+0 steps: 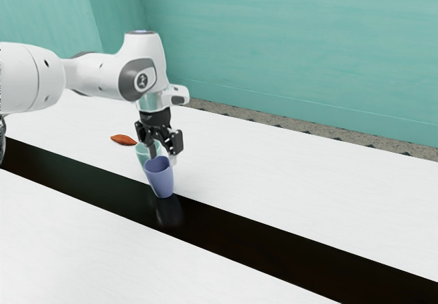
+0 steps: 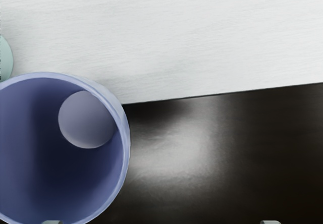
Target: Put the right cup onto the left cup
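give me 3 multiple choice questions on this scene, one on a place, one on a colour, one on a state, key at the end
1. In the exterior view, where is the orange item?
A) right of both cups
B) between the cups
C) left of both cups

2. What colour is the front cup?
A) blue-violet
B) yellow
C) red

3. How do the front cup and the teal cup stand?
A) teal inside front
B) unstacked
C) front inside teal

Key:
1. C: it lies on the table, further to the exterior view's left than either cup.
2. A: both views show its blue-violet wall.
3. B: the wrist view shows two separate rims.
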